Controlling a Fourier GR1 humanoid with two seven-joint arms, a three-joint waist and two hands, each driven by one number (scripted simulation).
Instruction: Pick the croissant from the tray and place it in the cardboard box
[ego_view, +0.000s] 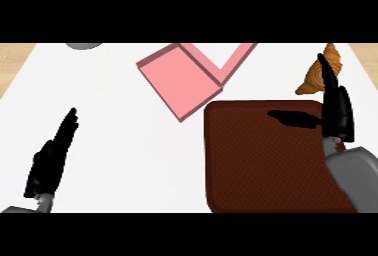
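Observation:
The golden croissant (319, 75) lies on the white counter just beyond the far right corner of the dark brown tray (258, 160). My right hand (338, 112) hovers over that corner, fingers straight and pointing away from me. A fingertip (325, 64) overlaps the croissant, and the thumb (294, 119) sticks out left over the tray. Nothing is held in it. The pink open box (184, 75) sits at the far middle, left of the croissant. My left hand (50, 157) rests open at the lower left, fingers up.
A grey rounded object (85, 45) peeks in at the far left edge. Wooden surface (15, 60) shows past both sides of the white counter (125, 150), whose bare stretch runs between my left hand and the tray.

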